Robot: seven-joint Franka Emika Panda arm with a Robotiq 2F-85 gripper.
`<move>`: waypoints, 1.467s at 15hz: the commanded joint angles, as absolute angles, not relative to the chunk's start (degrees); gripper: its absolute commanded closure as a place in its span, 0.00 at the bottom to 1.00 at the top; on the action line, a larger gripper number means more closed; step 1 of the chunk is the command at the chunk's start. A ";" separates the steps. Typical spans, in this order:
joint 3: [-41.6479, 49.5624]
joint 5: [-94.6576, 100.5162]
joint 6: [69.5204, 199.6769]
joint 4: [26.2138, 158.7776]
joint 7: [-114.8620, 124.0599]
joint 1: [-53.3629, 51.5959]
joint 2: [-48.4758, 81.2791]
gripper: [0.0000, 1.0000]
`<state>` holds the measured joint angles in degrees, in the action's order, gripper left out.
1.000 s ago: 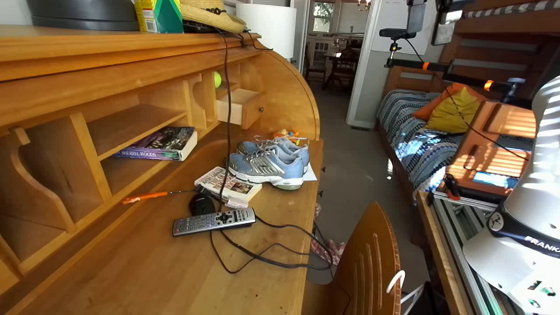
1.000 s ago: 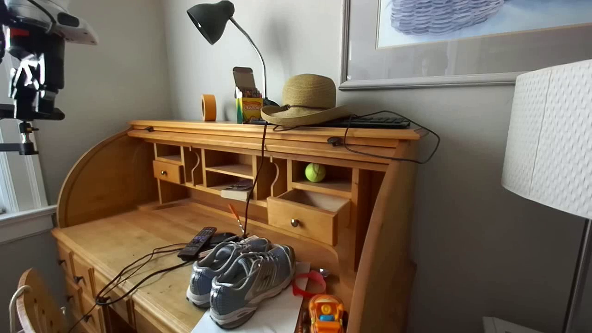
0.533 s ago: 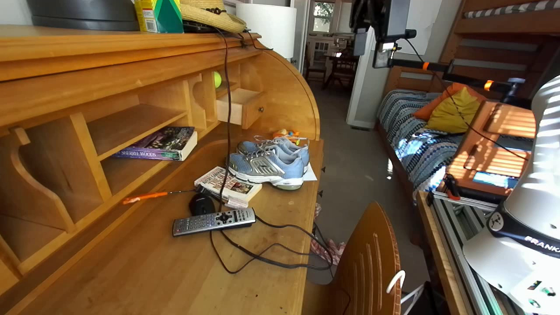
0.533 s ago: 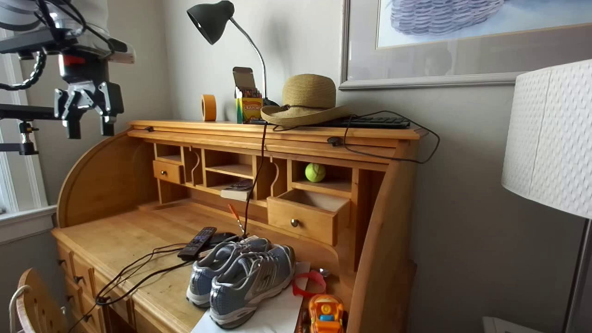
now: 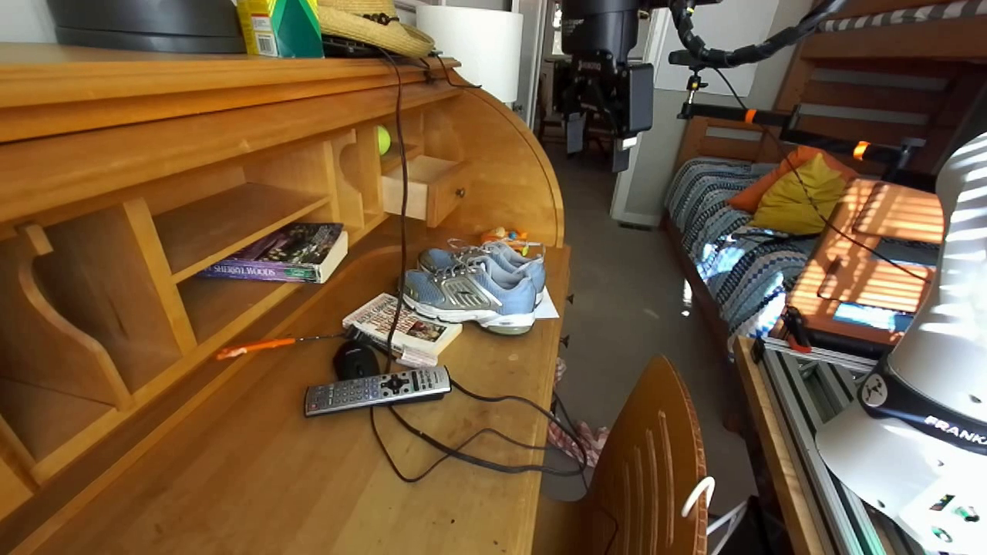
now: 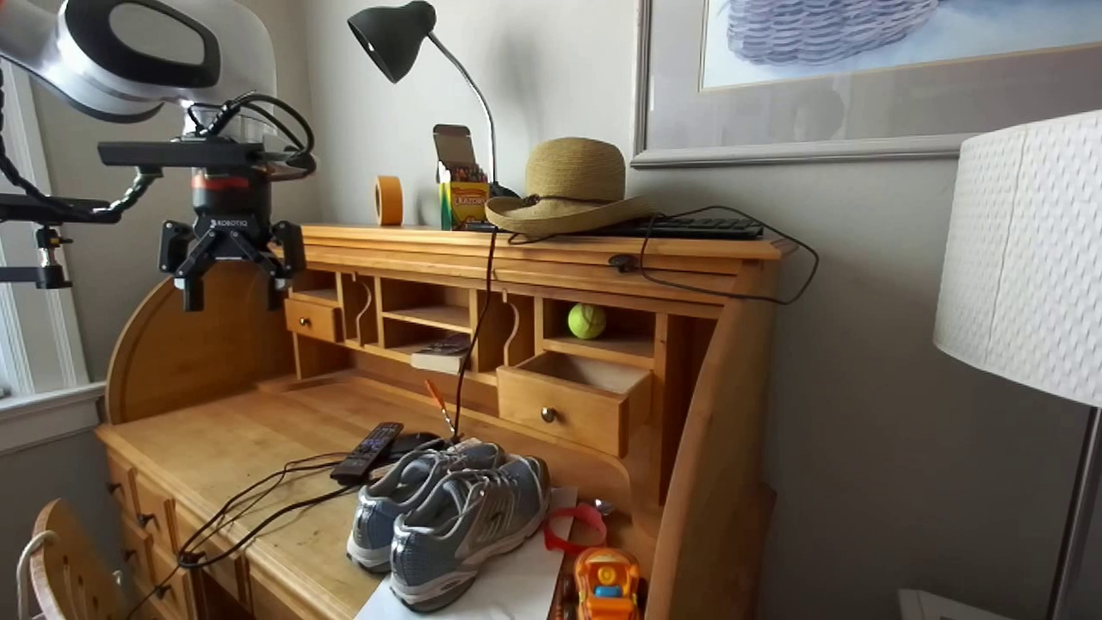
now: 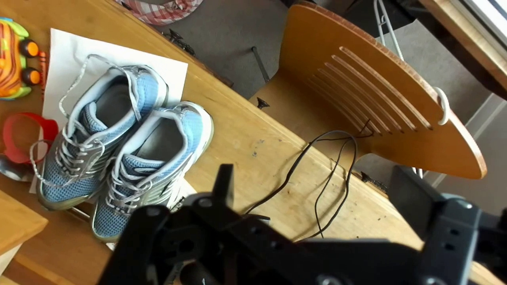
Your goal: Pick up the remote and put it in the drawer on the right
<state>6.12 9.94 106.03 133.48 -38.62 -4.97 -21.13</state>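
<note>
My claw [image 6: 234, 298] is spread; in an exterior view, bed [image 5: 717, 220] at two o'clock from the remote [image 5: 378, 391] on the tabletop [image 5: 308, 478].

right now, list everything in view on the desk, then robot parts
remote: 1, grey-black, desktop
cables: count unclear, black, desktop and ledge
probable mouse: 1, black, beside remote
thin tool: 1, orange-handled, desktop
shoes: 2, blue-grey, desktop
paper: 1, white, under shoes
booklet: 1, white, beside shoes
toy car: 1, orange, desktop
crayon: 1, orange, desktop
band: 1, red, desktop
unclear object: 1, silvery, beside band
thick book: 1, purple, lower slot
tennis ball: 1, yellow, cubby
open drawer: 1, brown, below cubby
tape roll: 1, orange, ledge
crayon box: 1, yellow-green, ledge
straw hat: 1, tan, ledge
keyboard: 1, black, ledge
lamp: 1, black, ledge
pincer: 1, black, open, above desktop level
arm: 1, white, above pincer
</note>
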 commanded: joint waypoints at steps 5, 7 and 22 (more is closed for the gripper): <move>5.28 9.75 105.95 133.30 -38.73 -4.45 -22.23 0.00; 5.28 9.75 105.95 133.30 -38.73 -4.45 -22.28 0.00; -2.30 -8.84 124.89 112.14 -42.91 -2.56 20.65 0.00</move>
<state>0.05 -6.47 129.08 119.35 -46.85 -4.62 13.07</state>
